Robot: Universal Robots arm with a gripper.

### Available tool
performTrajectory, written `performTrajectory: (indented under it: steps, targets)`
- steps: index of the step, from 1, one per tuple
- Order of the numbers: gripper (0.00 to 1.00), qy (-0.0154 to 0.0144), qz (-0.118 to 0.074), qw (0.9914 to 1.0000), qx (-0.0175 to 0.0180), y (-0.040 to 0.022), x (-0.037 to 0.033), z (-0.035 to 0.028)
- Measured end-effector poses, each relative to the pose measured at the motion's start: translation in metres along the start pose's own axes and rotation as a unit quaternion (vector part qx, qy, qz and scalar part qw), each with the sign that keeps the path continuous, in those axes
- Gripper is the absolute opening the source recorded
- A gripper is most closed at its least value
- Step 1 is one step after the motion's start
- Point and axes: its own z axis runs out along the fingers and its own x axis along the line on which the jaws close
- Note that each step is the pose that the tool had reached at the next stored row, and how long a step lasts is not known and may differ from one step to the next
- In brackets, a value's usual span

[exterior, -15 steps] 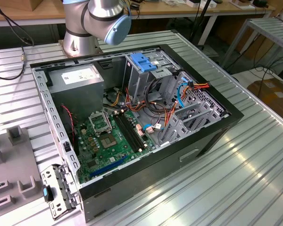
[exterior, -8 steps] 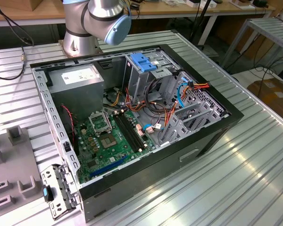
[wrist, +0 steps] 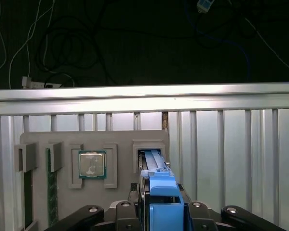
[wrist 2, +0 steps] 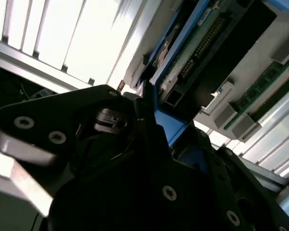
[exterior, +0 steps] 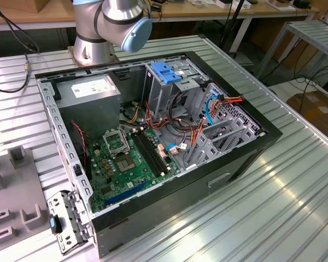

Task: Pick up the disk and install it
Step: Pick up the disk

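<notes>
Gripping the disk (wrist: pixel 160 190) by its blue frame, the gripper (wrist: pixel 162 214) is sitting w/ jaws closed in on both sides of it, as far as both wrist views show. Disk is standing on edge, its far end reaching into a slot of the grey fixture (wrist: pixel 120 139), which is lying on the ribbed table (wrist: pixel 231 144); can't tell if it's touching the slot floor. On the same fixture a CPU (wrist: pixel 92 163) is resting in a square pocket just beside the disk slot, and a RAM stick (wrist: pixel 51 187) is lying in a narrow groove further along. In the second wrist view the disk (wrist 2: pixel 202 45) is showing its green circuit-board side and connector pins, blue edge running in between the black gripper (wrist 2: pixel 147 120) parts. In the exterior view the arm (exterior: pixel 112 22) is rising just behind the open PC case (exterior: pixel 229 164). Inside, the mobo (exterior: pixel 126 164) is lying flat, the PSU (exterior: pixel 90 90) sitting toward the exterior view's left, the drive cage (exterior: pixel 169 93) w/ blue latch (exterior: pixel 167 71) standing beside it, and cables (exterior: pixel 197 131) bunching next to the cage.
</notes>
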Motion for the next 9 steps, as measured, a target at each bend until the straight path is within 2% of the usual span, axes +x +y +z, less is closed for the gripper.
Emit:
performTrajectory:
  steps: [1,9]
  targets:
    - [0.37,0.0,0.0,1.0,0.0,0.0,0.0,0.0]
    - [0.37,0.0,0.0,1.0,0.0,0.0,0.0,0.0003]
